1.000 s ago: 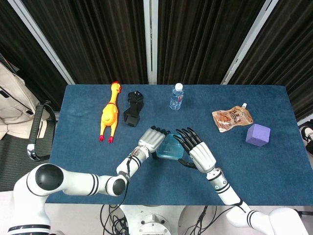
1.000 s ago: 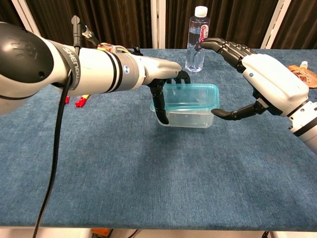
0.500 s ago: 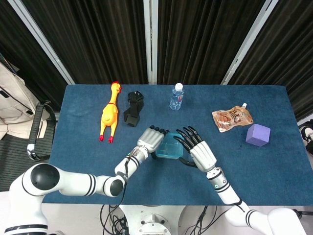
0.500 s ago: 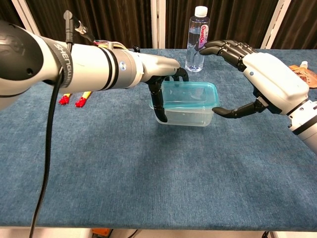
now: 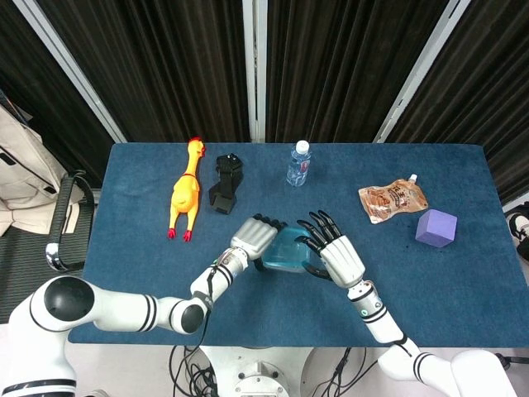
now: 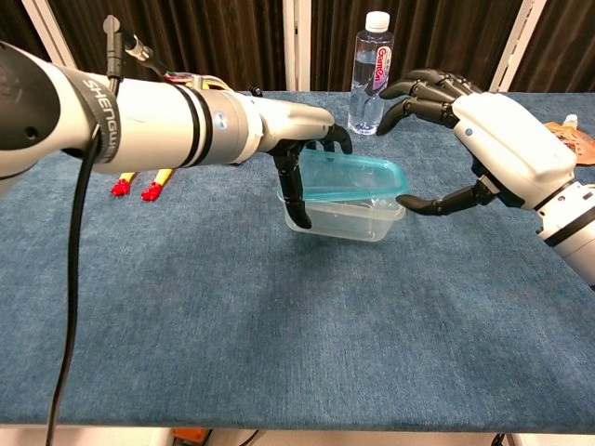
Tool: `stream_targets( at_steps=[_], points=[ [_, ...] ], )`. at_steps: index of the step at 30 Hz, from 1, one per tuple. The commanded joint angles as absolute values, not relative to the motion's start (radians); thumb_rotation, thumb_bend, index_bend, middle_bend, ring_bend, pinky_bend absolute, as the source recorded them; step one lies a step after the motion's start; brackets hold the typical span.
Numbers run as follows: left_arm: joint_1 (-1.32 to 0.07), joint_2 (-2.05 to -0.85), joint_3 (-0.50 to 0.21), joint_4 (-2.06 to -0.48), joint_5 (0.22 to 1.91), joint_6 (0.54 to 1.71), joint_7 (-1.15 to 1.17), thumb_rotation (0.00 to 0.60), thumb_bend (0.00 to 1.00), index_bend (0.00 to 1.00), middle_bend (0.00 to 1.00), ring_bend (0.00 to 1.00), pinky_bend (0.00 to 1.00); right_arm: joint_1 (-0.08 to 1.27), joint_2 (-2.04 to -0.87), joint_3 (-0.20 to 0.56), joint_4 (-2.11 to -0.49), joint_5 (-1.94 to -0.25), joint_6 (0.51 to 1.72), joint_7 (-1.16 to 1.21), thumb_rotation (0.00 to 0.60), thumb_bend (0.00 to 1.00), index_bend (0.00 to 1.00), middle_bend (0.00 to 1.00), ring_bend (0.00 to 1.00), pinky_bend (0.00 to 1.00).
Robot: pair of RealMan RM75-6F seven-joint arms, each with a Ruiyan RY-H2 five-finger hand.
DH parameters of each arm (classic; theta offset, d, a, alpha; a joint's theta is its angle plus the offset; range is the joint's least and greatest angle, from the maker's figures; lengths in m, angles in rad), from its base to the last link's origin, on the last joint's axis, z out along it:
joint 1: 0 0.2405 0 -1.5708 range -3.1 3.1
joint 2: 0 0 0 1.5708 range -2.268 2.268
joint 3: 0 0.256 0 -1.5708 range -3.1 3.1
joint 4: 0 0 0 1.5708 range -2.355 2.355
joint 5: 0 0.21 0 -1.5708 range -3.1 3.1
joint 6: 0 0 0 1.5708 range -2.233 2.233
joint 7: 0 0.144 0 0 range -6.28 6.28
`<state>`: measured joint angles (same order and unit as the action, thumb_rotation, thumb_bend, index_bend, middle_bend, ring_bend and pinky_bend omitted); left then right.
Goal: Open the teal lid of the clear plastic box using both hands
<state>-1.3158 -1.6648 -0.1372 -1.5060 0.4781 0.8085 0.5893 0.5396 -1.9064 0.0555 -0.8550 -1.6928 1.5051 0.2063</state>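
Two-handed lid opening, seen from the head and chest views. The box (image 6: 342, 216) stands near the middle of the bench (image 6: 279, 353), just in front of the bottle (image 6: 371, 72). Its lid (image 6: 351, 176) sits tilted: the edge toward the left hand is low, apparently seated on the rim, and the corner toward the right hand is raised.

The left hand (image 6: 296, 130) reaches over the box's left end; its dark fingers (image 6: 294, 190) hook down the wall and across the lid edge, so it grips that end. The right hand (image 6: 507, 139) is about half open and holds nothing; its thumb tip points at, and may just touch, the lid's right corner, while its other fingers (image 6: 423, 93) arch above the lid without contact.

The step in hand appears to be peeling the lid free. To do it well, the left hand should brace the box wall rather than pinch the lid, or the box will likely lift with it. The right thumb should catch under the lip at the raised corner and push upward, the upper fingers closing on top to pinch the lid. Lift slowly, since a sudden release could tip the light box toward the bottle.
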Motion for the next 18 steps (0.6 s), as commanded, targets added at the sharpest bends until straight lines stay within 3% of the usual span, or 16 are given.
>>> stream_targets(
  at_steps=[1,15,18],
  points=[
    [-1.315,-1.664,-0.138,-1.505,0.48,0.807,0.587,0.6,0.0,0.15,0.22,0.15,0.14,0.542,-1.908,0.059,-0.857,-1.689,1.5,0.207,0.6,0.64,0.45,0.18,0.0,0.0],
    [-1.309,-1.66,-0.139,-1.507,0.49,0.807,0.576,0.6,0.0,0.11,0.2,0.14,0.14,0.548,-1.881,0.062,-0.917,-1.668,1.457,0.189,0.6,0.63,0.6,0.24,0.0,0.0],
    [-1.304,-1.654,-0.14,-1.516,0.497,0.81,0.569,0.6,0.0,0.09,0.15,0.06,0.1,0.546,-1.879,0.061,-0.92,-1.667,1.458,0.185,0.6,0.63,0.63,0.25,0.0,0.0]
  ],
)
